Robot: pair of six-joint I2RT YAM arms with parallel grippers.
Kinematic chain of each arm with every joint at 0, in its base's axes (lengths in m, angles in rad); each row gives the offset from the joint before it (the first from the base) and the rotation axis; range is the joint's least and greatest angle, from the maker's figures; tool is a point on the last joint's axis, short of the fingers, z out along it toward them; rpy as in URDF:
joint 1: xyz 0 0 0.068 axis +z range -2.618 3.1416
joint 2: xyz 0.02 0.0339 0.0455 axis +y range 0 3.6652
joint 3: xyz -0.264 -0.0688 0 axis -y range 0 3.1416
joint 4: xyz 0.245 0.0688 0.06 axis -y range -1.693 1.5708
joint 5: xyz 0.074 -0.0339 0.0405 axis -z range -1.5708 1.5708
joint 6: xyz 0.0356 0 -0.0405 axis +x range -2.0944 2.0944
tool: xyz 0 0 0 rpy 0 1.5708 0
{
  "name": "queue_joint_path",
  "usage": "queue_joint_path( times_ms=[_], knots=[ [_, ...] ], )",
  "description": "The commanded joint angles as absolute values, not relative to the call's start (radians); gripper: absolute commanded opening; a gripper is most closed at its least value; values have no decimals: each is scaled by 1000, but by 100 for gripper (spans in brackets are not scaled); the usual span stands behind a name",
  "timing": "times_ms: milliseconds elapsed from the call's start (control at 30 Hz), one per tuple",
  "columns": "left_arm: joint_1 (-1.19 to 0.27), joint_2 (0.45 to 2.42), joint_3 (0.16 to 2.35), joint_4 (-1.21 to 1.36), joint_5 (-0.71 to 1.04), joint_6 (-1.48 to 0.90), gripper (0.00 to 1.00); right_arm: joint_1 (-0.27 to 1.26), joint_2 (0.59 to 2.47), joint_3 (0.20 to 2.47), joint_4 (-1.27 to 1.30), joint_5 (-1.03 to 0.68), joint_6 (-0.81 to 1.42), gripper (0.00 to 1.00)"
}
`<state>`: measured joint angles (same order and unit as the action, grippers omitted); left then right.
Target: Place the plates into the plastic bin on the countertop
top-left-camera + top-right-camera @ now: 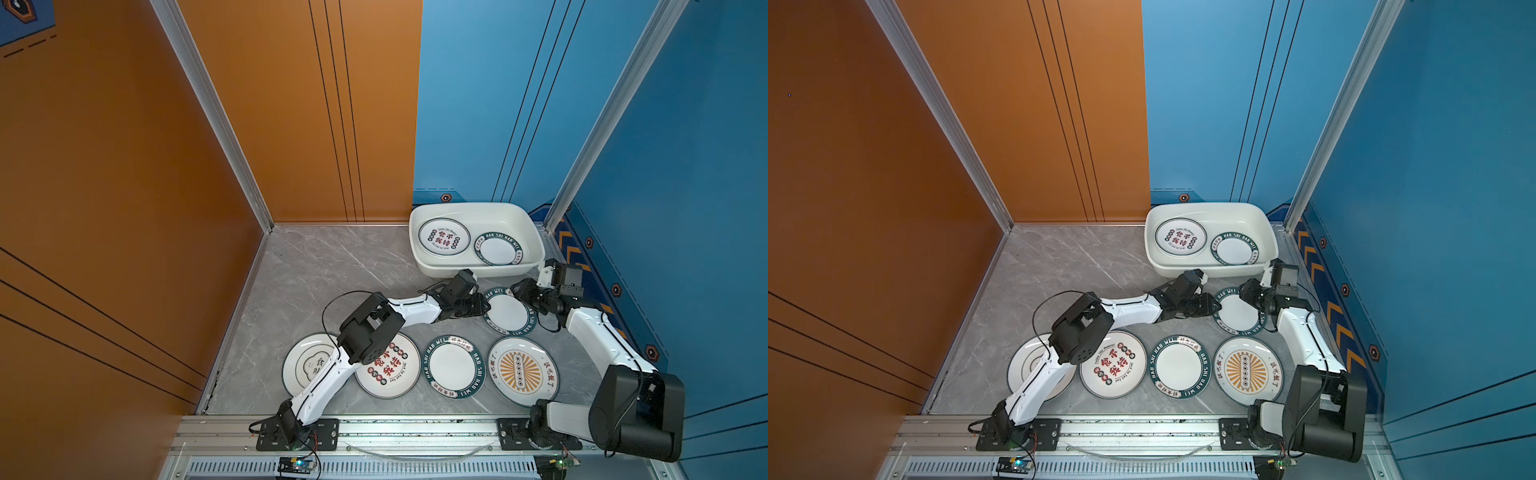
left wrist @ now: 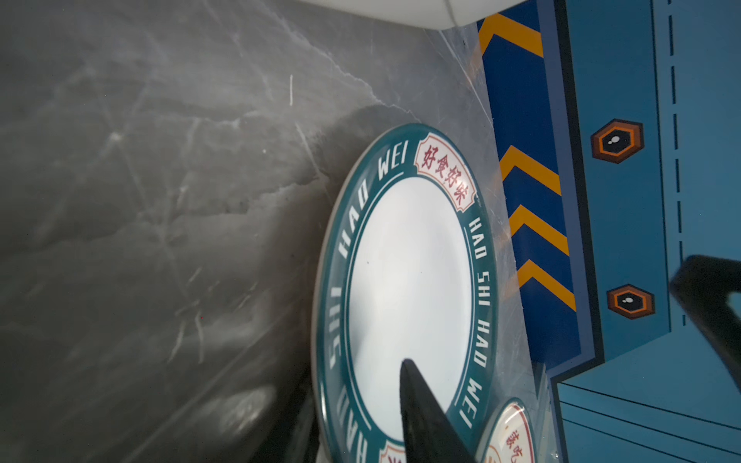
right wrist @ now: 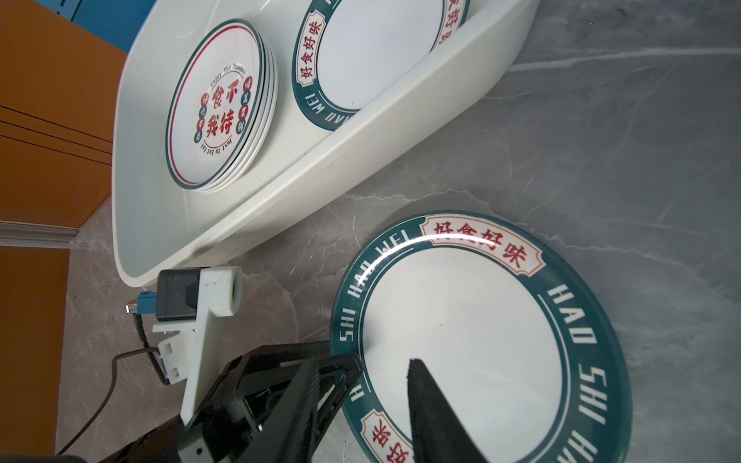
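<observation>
A teal-rimmed plate (image 1: 509, 312) (image 1: 1237, 313) lies on the grey countertop (image 1: 316, 274) just in front of the white plastic bin (image 1: 469, 205). My left gripper (image 1: 484, 307) (image 2: 357, 373) is closing on its left rim, with one finger (image 2: 421, 417) on top. My right gripper (image 1: 519, 291) (image 3: 377, 385) hangs part open over the rim nearest the bin; its lower finger is hidden. Inside the bin sit a stack of red-lettered plates (image 3: 220, 108) and a leaning teal-rimmed plate (image 1: 498, 249). Several more plates lie in a front row, among them a sunburst plate (image 1: 521, 371).
The left arm's elbow (image 1: 370, 328) hangs over two front-row plates (image 1: 303, 365) (image 1: 388, 365). An orange wall (image 1: 124, 187) bounds the left side and a blue chevron wall (image 1: 602, 291) stands close behind the right gripper. An aluminium rail (image 1: 415, 428) carries both arm bases.
</observation>
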<state>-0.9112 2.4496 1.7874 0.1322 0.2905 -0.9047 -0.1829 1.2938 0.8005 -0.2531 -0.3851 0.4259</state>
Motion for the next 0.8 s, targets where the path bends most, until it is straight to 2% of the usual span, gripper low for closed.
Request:
queue_joint_path(
  times_ms=[0,633,767],
  knots=[
    [-923,2503,1802,1,233,-859,29,-190,1276,784,-232,-399,439,39],
    [-882,2442,1720,19,236,-847,1,-192,1262,769,-235,-401,433,40],
    [-860,2394,1658,53,245,-845,0,-192,1261,766,-232,-405,433,39]
  ],
)
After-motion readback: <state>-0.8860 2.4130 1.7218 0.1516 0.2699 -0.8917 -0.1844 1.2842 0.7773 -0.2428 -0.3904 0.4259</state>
